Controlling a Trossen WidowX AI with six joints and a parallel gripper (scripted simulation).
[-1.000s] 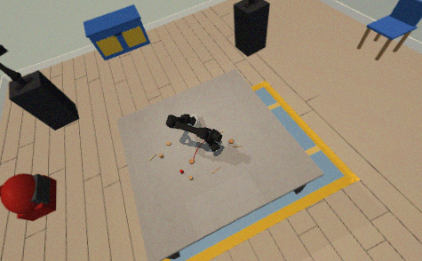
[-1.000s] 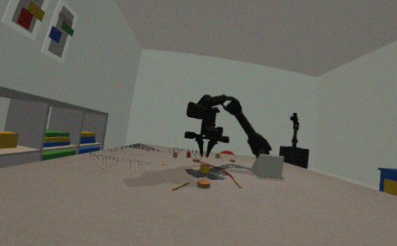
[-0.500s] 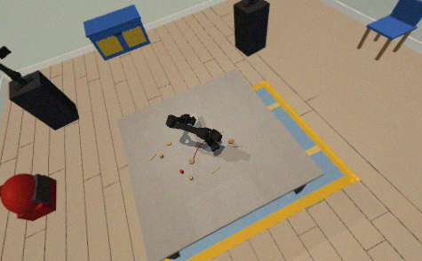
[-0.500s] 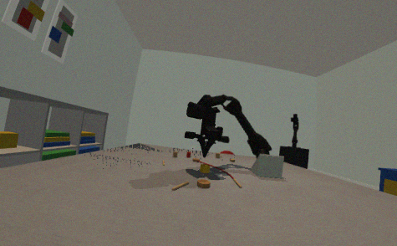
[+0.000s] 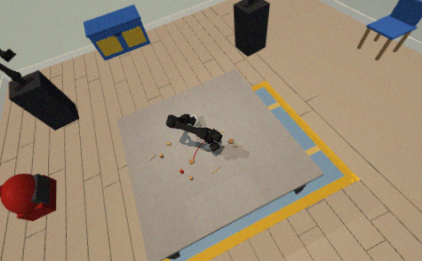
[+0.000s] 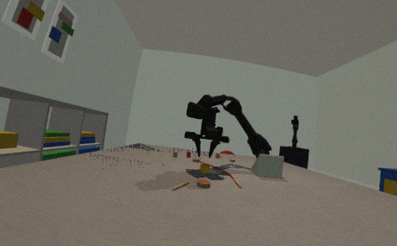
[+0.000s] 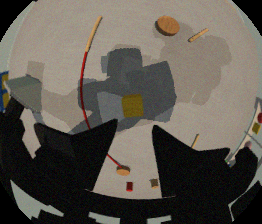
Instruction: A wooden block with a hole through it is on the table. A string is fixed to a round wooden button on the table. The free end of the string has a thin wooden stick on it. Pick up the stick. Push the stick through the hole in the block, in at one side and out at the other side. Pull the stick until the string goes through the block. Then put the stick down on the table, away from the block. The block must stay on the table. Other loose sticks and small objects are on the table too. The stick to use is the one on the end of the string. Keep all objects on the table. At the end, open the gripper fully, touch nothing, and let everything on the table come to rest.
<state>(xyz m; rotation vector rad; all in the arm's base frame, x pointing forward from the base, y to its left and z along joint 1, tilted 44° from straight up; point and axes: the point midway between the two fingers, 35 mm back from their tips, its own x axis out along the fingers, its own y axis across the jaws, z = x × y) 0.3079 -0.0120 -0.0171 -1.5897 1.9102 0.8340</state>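
A small yellow block (image 6: 205, 168) (image 7: 133, 105) stands on the table under my gripper; no hole shows in it. The round wooden button (image 5: 191, 162) (image 7: 123, 171) holds the red string (image 5: 196, 151) (image 6: 226, 170) (image 7: 82, 85). The string runs beside the block, on its left in the wrist view. Its far end carries the thin wooden stick (image 6: 237, 182) (image 7: 94, 32), which lies flat on the table. My gripper (image 6: 205, 156) (image 7: 135, 125) is partly open and empty, above the block and pointing down. The arm mostly hides the block and stick in the top view.
A wooden disc (image 5: 231, 141) (image 6: 203, 183) (image 7: 168, 25) lies beside a loose stick (image 5: 237, 146) (image 6: 180, 186) (image 7: 198, 35). A large grey block (image 6: 272, 166) (image 7: 28, 91) stands near the arm's base. A red piece (image 5: 181, 171) (image 7: 129, 186) and other small pieces lie beyond the button.
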